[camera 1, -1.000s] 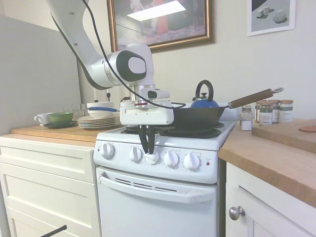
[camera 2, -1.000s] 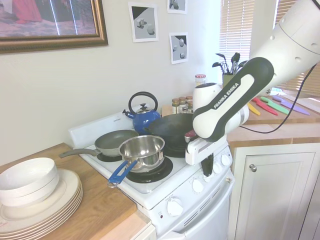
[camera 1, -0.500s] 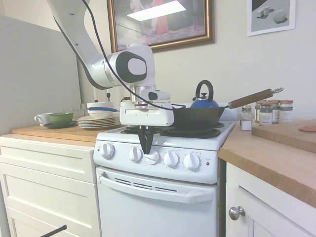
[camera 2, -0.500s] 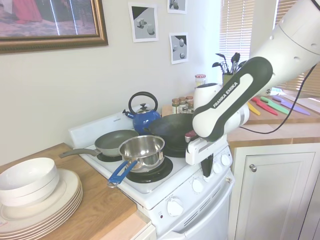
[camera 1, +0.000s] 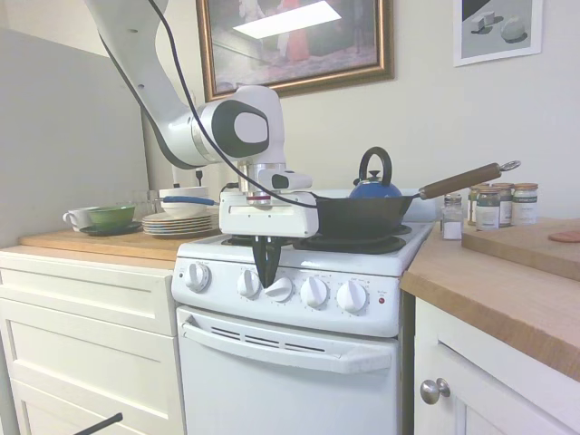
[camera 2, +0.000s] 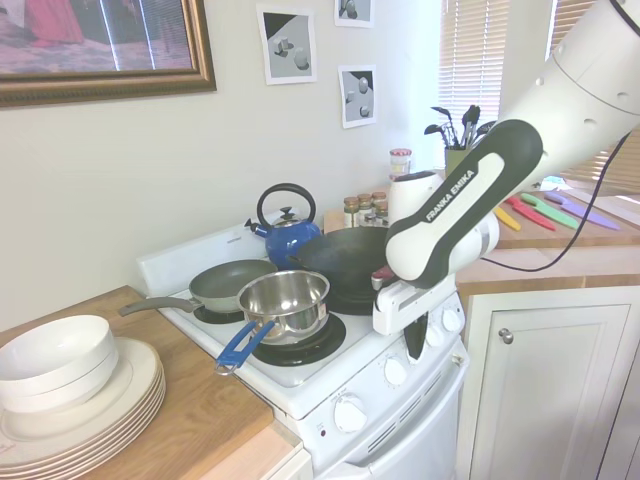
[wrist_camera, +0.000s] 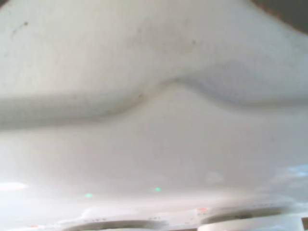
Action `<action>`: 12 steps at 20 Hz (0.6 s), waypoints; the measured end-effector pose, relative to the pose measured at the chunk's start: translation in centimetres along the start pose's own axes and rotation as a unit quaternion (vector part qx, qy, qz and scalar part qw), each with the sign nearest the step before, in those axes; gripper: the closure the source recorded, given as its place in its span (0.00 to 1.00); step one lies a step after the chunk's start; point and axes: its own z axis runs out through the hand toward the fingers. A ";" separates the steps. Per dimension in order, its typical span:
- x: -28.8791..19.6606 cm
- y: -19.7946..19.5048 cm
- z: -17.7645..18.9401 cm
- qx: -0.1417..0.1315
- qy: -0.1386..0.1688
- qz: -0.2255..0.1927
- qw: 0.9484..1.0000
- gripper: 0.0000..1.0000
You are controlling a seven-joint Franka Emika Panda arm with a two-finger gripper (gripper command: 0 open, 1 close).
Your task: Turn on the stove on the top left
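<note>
lowered slightly, tool (camera 1: pixel 265 272) hangs closed, holding nothing, level with the stove (camera 1: pixel 290 362) knobs (camera 1: pixel 279 289).

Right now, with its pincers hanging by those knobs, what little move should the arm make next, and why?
Probably ease straight up and away. The gripper hangs with its fingers close together at the left side of the third knob on the stove, apparently touching nothing. That knob's ridge sits tilted unlike its neighbours', which suggests it is already turned. Which burner it controls cannot be told.

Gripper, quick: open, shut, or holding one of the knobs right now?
Gripper: shut, the dark fingers pressed together in a point at the left side of the third round white knob from the left of the white stove; holding nothing.
</note>
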 end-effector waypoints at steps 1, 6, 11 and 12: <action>0.0 0.0 0.1 -0.001 0.001 -0.001 1.000 1.00; -0.3 0.0 0.3 -0.015 0.016 -0.003 1.000 1.00; -0.8 -0.3 0.6 -0.026 0.028 -0.003 0.999 1.00; -0.9 -0.3 0.6 -0.026 0.029 -0.003 0.999 1.00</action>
